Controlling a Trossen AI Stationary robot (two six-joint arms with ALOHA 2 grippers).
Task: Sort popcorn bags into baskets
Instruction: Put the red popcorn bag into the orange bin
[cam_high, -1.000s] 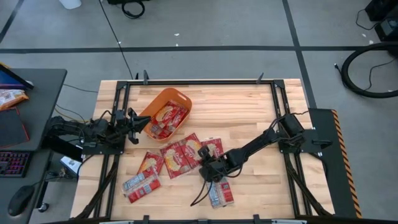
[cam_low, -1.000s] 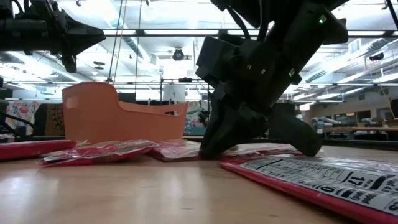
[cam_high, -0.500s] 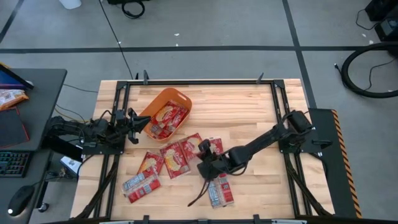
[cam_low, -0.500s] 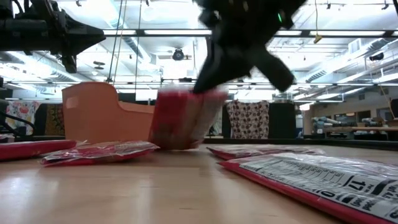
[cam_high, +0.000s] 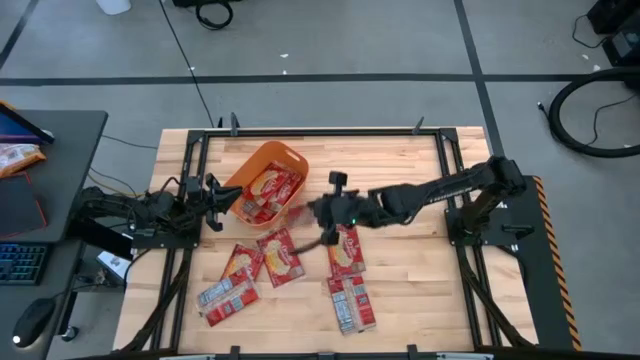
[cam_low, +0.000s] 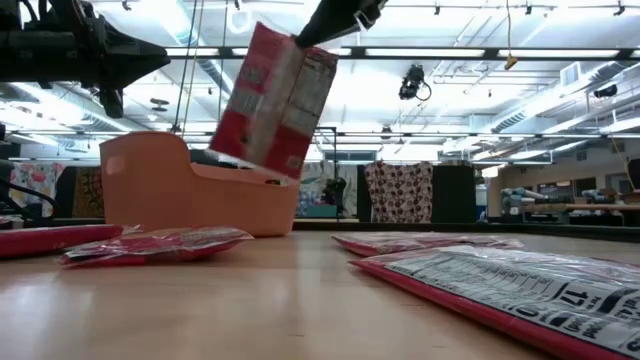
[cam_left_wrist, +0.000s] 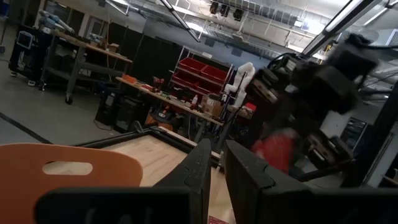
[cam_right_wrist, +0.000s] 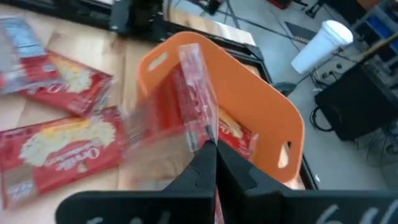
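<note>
- A second ago my right end effector (cam_high: 318, 212) was down on the tabletop (cam_high: 400, 170) among the loose bags; now it is up in the air, just right of the orange basket (cam_high: 290, 155).
- Its fingers are pressed together on one edge of a popcorn bag (cam_low: 276, 100), which hangs tilted below the pinch, clear of the wood. In the low view the bag dangles in front of the basket's rim.
- The right wrist view looks straight past the held bag into the basket, so I judge the carry is nearly lined up for a drop.
- The gap left in the middle cluster matches: the bag that lay beside the one at centre (cam_high: 279, 256) is gone from the tabletop.
- The basket already holds several red bags (cam_high: 262, 192).
- Still lying loose: one bag right of centre (cam_high: 346, 249), one near the front edge (cam_high: 351, 304), and three at front left (cam_high: 242, 262) (cam_high: 225, 298).
- My left end effector (cam_high: 222, 199) waits at the left edge beside the basket, carrying nothing; its fingers (cam_left_wrist: 200, 171) stand a narrow slit apart.
- Next I need the bag fully over the opening before letting go; it swings, and could catch on the rim.
</note>
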